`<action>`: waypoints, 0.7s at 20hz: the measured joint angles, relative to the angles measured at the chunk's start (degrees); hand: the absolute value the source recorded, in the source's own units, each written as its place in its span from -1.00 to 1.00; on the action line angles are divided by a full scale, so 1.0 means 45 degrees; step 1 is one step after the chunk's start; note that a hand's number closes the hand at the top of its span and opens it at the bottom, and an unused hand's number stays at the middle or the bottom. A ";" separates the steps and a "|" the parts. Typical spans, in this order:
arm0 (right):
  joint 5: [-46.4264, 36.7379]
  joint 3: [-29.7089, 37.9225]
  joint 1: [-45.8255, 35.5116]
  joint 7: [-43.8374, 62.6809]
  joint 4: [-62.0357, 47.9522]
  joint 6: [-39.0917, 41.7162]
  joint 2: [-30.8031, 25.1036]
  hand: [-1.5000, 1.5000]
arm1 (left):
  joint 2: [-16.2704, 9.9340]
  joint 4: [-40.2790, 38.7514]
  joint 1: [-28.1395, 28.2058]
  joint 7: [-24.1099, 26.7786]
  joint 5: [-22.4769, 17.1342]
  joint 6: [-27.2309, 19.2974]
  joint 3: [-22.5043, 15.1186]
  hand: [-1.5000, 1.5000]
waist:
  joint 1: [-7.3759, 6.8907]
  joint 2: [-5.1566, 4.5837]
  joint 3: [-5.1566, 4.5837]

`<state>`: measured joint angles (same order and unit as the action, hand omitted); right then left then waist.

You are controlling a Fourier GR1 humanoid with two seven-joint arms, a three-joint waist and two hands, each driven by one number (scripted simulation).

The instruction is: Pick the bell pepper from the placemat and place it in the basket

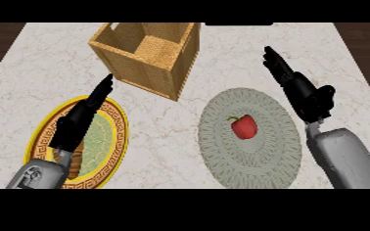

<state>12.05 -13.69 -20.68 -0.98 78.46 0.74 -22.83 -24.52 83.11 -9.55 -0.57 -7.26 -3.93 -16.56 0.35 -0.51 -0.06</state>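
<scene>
A red bell pepper with a green stem lies near the middle of a round grey woven placemat. A square wicker basket stands at the back left of the counter, with nothing visible inside. My right hand is open, fingers straight and pointing away, to the right of the placemat and apart from the pepper. My left hand is open too, fingers stretched toward the basket, hovering over a plate.
A round plate with a yellow rim and a patterned border lies at the left, partly under my left forearm. The marble counter shows bare between plate and placemat. Dark floor shows past the counter's far corners.
</scene>
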 measured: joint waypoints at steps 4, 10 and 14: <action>-0.0378 -0.1433 -0.0401 -0.0368 0.0462 0.1026 0.0731 1.00 | -0.0237 0.0132 -0.0443 0.0250 0.0279 -0.0229 0.0486 0.00 | -0.0236 0.0059 0.0011; 0.0274 -0.3841 0.0305 -0.1312 0.1195 0.2156 0.3196 -1.00 | -0.0593 0.0401 -0.0974 0.0493 0.0427 -0.0635 0.1233 0.00 | -0.0402 0.0113 0.0093; -0.2145 -0.6381 0.1544 -0.1871 0.2111 0.0526 0.4266 -1.00 | -0.0782 0.0554 -0.0854 0.0491 0.0428 -0.0695 0.1617 0.00 | -0.0166 0.0190 0.0039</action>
<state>2.39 -42.41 -13.73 -9.39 87.95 3.11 -3.63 -28.04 85.60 -13.39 1.64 -5.34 -7.06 -9.28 -0.39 0.35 0.12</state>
